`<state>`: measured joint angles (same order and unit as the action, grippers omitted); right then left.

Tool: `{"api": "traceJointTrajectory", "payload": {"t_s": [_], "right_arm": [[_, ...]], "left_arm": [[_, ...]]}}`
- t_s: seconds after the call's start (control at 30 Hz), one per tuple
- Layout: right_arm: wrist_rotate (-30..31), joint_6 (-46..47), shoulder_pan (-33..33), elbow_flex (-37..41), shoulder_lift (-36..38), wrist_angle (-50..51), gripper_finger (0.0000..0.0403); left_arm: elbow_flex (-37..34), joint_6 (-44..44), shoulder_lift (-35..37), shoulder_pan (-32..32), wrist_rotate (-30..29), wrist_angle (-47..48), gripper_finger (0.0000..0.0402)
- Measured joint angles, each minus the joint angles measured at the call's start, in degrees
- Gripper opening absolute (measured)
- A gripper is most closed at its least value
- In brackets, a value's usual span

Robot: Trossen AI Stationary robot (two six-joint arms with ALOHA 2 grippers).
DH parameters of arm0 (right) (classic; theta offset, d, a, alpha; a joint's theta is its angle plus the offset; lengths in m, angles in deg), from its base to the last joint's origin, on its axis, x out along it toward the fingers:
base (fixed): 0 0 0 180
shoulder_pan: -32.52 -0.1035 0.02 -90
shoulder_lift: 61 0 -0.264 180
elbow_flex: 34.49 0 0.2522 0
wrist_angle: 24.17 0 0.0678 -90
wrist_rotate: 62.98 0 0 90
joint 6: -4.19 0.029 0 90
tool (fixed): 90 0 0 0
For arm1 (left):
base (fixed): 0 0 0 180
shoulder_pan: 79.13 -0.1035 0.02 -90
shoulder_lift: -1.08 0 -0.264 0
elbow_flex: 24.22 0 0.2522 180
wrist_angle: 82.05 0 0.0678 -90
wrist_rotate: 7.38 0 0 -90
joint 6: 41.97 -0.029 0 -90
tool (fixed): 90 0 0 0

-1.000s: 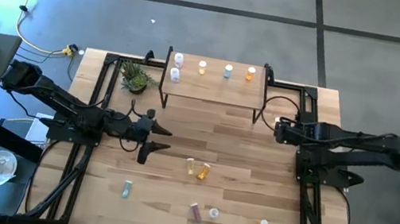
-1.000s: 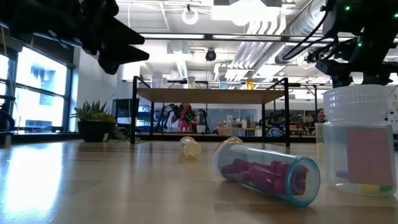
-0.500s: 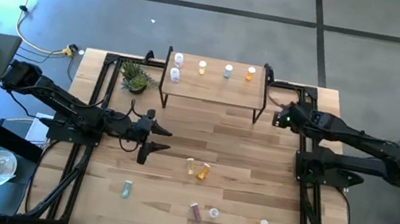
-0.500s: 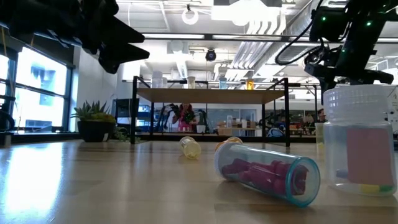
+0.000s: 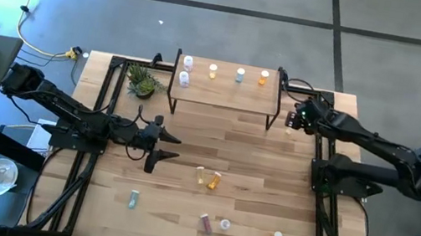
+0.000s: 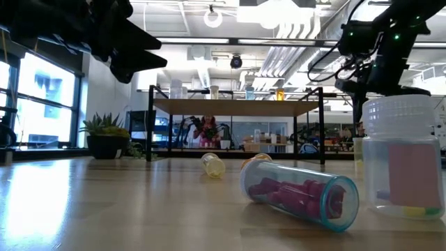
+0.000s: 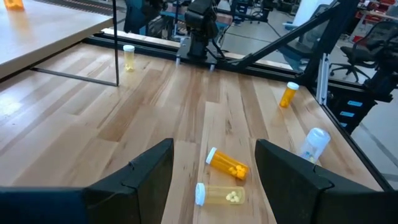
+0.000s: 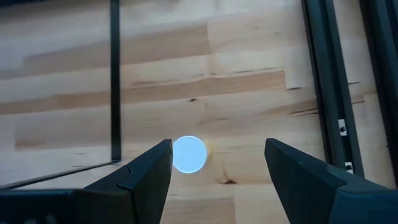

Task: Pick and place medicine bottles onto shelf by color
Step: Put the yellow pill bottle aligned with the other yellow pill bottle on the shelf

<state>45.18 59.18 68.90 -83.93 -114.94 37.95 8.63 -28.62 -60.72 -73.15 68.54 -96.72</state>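
Observation:
The shelf [image 5: 223, 93] stands at the table's far side with two white-tinted, one yellow, one green-blue and one orange bottle [image 5: 264, 77] on top. My right gripper [image 5: 294, 119] is open beside the shelf's right front leg, pointing down. Below it an upright bottle's white cap [image 8: 188, 154] shows, nearer the left finger. The same bottle, yellow and standing beside that leg, shows in the left wrist view [image 7: 129, 57]. My left gripper [image 5: 168, 147] is open and empty, left of a lying yellow bottle [image 7: 219, 195] and a lying orange bottle [image 7: 227, 165]. A purple bottle [image 6: 300, 192] lies near the front.
A green-blue bottle [image 5: 132, 200], a clear bottle [image 5: 225, 224] and an upright orange bottle [image 7: 289, 94] stand or lie near the table's near edge. A potted plant [image 5: 144, 82] sits left of the shelf. Black frame rails [image 8: 323, 74] run along the table's right side.
My right gripper has gone toward the table's far edge, up to the shelf's right front leg. My left gripper has kept still.

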Motion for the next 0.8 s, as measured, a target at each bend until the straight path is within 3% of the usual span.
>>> {"api": "traceJointTrajectory", "payload": {"t_s": [0.3,0.8], "right_arm": [[-2.64,-1.51,0.0,0.0,-5.84,-5.96,0.0247],[-3.64,-1.51,0.0,-0.02,-12.66,-6.0,0.0247]], "left_arm": [[0.0,0.0,0.0,0.0,0.02,0.05,0.0216],[0.0,0.0,0.0,0.04,0.13,0.36,0.0216]]}}
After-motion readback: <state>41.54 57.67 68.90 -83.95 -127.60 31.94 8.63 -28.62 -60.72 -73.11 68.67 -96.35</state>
